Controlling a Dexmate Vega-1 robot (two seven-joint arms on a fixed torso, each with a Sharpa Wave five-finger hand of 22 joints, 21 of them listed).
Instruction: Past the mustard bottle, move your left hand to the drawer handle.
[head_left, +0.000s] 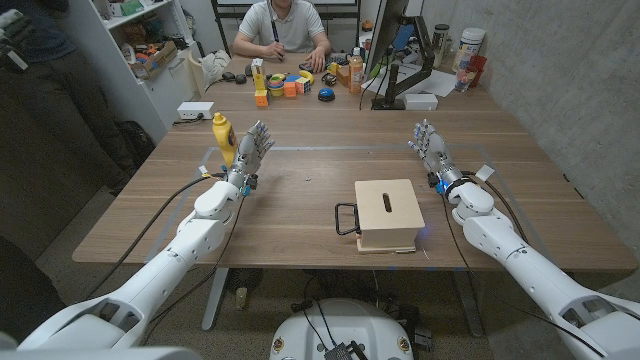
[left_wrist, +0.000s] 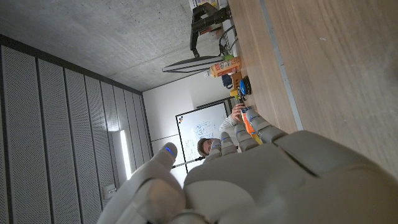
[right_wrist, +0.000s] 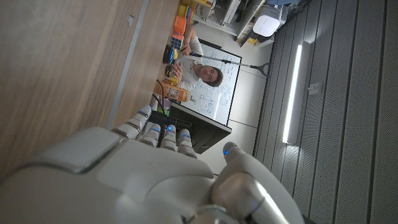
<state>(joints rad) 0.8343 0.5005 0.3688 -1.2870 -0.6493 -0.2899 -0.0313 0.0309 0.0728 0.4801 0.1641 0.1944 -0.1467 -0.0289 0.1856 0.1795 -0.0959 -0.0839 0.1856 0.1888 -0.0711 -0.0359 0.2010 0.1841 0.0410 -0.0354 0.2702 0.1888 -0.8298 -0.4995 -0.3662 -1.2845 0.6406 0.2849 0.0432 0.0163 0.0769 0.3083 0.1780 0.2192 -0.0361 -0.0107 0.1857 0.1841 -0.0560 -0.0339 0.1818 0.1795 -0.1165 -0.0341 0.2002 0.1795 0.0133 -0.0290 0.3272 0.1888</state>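
Note:
A yellow mustard bottle (head_left: 222, 136) stands upright on the left part of the wooden table (head_left: 300, 185). My left hand (head_left: 250, 153) is raised just right of it, fingers spread, holding nothing. A small light wooden drawer box (head_left: 389, 214) sits in the table's middle, with its black wire handle (head_left: 346, 219) facing left. The handle is well to the right of my left hand and nearer the front edge. My right hand (head_left: 431, 148) is up at the right, fingers apart and empty. The palm of my left hand (left_wrist: 261, 180) and the palm of my right hand (right_wrist: 149, 180) fill the wrist views' lower parts.
A person sits behind a second table at the back, which carries coloured blocks (head_left: 285, 85), an orange bottle (head_left: 355, 73) and a monitor stand (head_left: 400, 95). Shelves stand at the far left. Bare tabletop lies between my left hand and the drawer box.

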